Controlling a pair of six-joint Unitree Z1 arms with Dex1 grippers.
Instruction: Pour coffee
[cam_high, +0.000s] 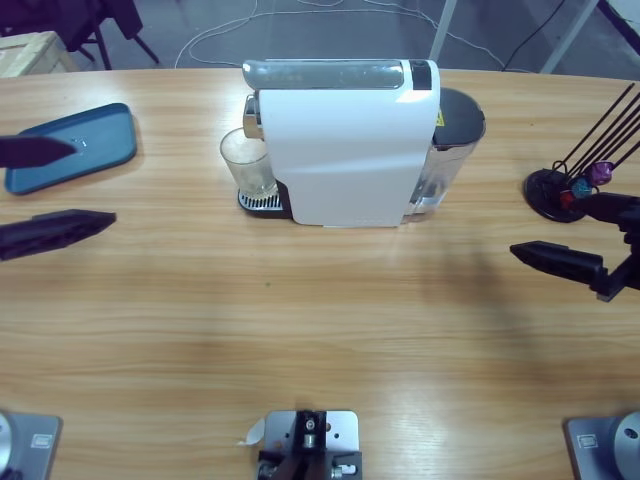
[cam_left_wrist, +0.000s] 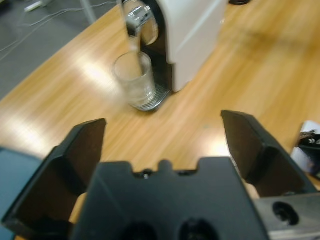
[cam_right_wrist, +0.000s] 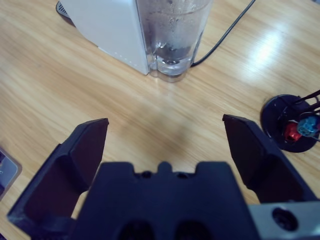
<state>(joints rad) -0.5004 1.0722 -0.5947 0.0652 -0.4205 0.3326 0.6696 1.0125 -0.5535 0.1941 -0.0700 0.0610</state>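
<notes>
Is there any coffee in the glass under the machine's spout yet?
No, the glass on the drip tray of the white coffee machine looks clear and empty in the left wrist view.

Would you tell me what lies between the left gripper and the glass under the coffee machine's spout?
Nothing but bare wooden table separates the left gripper from the glass, as the left wrist view shows.

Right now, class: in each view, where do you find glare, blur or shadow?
High view: soft shadows on the long wooden table before the white coffee machine. Left wrist view: bright glare on the wood near the clear glass cup, which looks blurred. Right wrist view: glare beside the black capsule stand.
</notes>
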